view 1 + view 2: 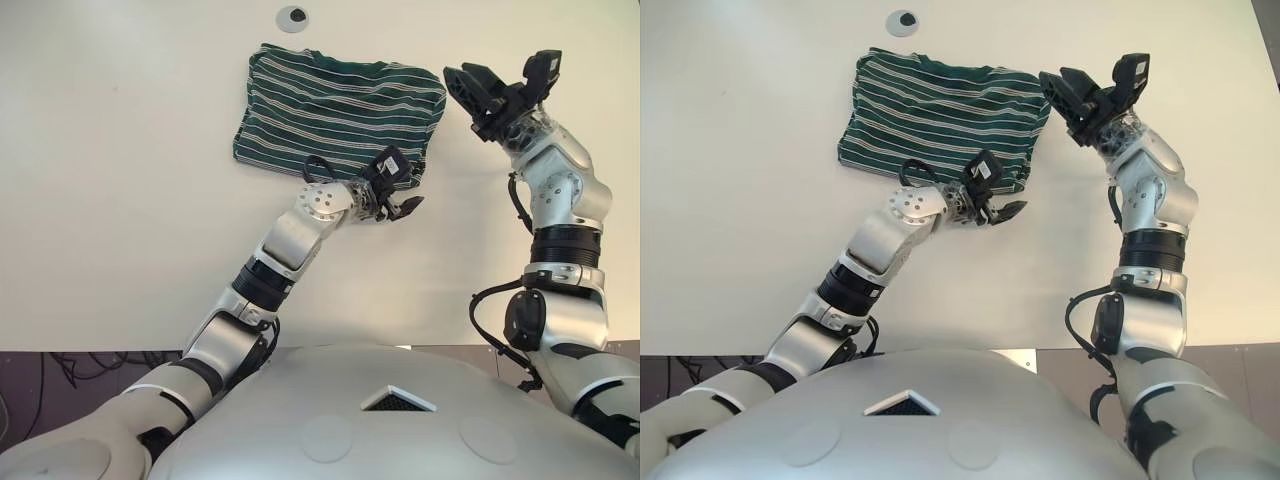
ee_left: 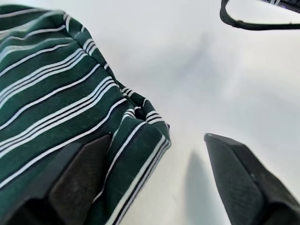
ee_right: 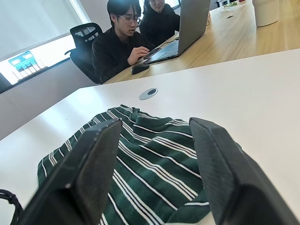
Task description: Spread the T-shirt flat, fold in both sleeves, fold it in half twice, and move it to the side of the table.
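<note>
From the head camera, the folded green striped T-shirt [image 1: 340, 115] is seen in the upper middle of the frame on the white table [image 1: 120, 200], below a round cable port [image 1: 292, 18]. The left gripper [image 1: 398, 190] is placed at its lower right corner, and the right gripper [image 1: 505, 82] is raised just right of it.

In the left wrist view, the jaws are spread wide and empty. One finger [image 2: 79, 178] is over the T-shirt's corner, the other over bare table.

In the right wrist view, the jaws are partly open with nothing gripped, and the T-shirt is seen beyond them.

You've got a soft knit cloth T-shirt [image 1: 340, 115] on a smooth, matt table [image 1: 120, 200]. The right gripper [image 3: 154, 123] has matt black plastic fingers [image 3: 89, 173].
</note>
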